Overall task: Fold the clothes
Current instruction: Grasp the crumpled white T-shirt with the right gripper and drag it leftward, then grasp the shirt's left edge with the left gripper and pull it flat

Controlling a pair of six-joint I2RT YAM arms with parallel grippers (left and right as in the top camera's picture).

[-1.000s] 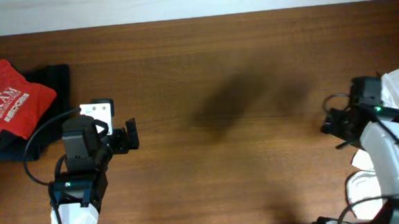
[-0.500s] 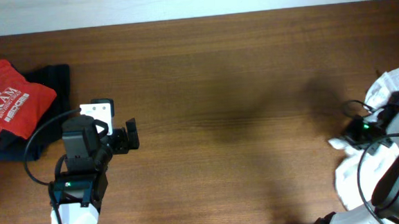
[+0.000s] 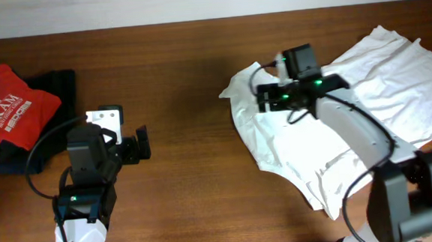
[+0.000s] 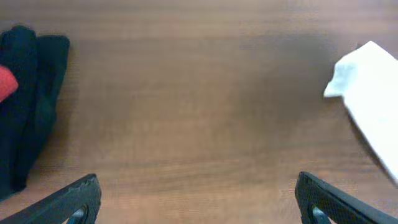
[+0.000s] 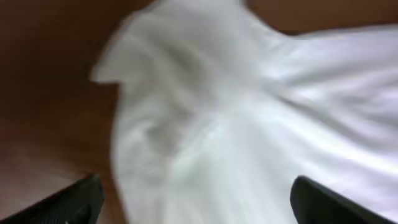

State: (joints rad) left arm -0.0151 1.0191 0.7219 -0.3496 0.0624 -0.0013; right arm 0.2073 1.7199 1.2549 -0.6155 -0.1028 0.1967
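The white T-shirt (image 3: 351, 120) lies spread and wrinkled over the right half of the table. Its green-and-black print does not show. My right gripper (image 3: 263, 101) is open above the shirt's left part, near a sleeve corner. The blurred right wrist view shows the shirt (image 5: 249, 112) filling most of the frame, with my right gripper (image 5: 199, 205) spread wide over it and holding nothing. My left gripper (image 3: 143, 144) is open and empty over bare wood at the left. In the left wrist view my left gripper (image 4: 199, 199) faces the shirt's corner (image 4: 367, 93), far off.
A red T-shirt with white lettering (image 3: 8, 107) lies on a dark folded garment (image 3: 56, 89) at the far left edge. The dark garment also shows in the left wrist view (image 4: 31, 106). Bare brown wood lies between the two arms.
The right arm swung from the far right edge to the table's middle. The white shirt, bunched at the right edge before, now lies spread across the right half. The left arm has not moved.
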